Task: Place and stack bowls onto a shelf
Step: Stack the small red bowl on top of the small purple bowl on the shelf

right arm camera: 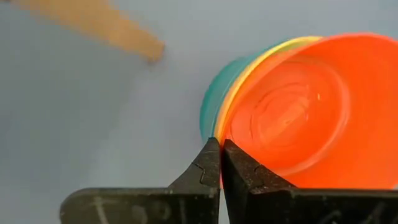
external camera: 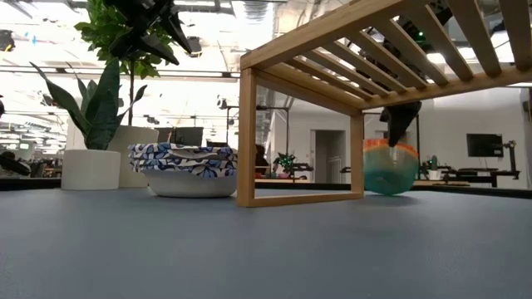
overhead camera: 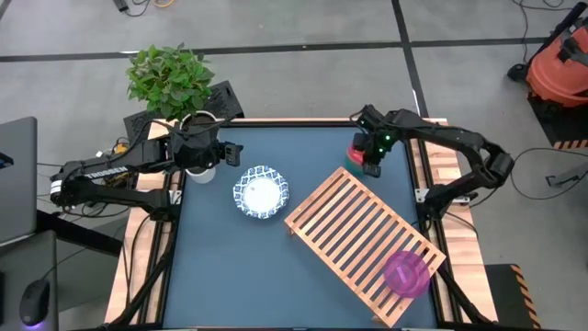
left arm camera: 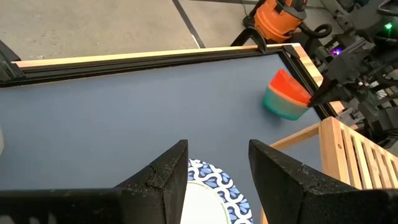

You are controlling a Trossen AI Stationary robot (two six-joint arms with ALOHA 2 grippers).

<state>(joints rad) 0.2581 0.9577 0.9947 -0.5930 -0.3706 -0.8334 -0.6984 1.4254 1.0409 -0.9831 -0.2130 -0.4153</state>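
An orange-red bowl (right arm camera: pixel 311 112) sits nested inside a teal bowl (right arm camera: pixel 214 102) near the table's far right corner, with my right gripper (right arm camera: pixel 220 144) shut on the orange-red bowl's rim. The light-wood slatted shelf (overhead camera: pixel 358 234) stands slantwise on the right half of the table. A magenta bowl (overhead camera: pixel 406 273) rests on its near end. A white bowl with a blue pattern (overhead camera: pixel 260 191) stands on the table left of the shelf. My left gripper (left arm camera: pixel 217 149) hovers open above and left of it, holding nothing. My right gripper pinches the orange-red bowl's rim (right arm camera: pixel 217 127) between its two fingers, one finger inside the orange-red bowl and one outside it. The fingers come from above, pointing steeply down. The orange-red bowl hangs tilted below them; the teal bowl stands on the table.
A pale plant pot (external camera: pixel 91 169) with a leafy plant (overhead camera: pixel 170 78) stands at the far left, close to my left gripper. The table's raised wooden edge (left arm camera: pixel 155 56) runs just beyond the held bowl. Bare blue tabletop lies along the near left.
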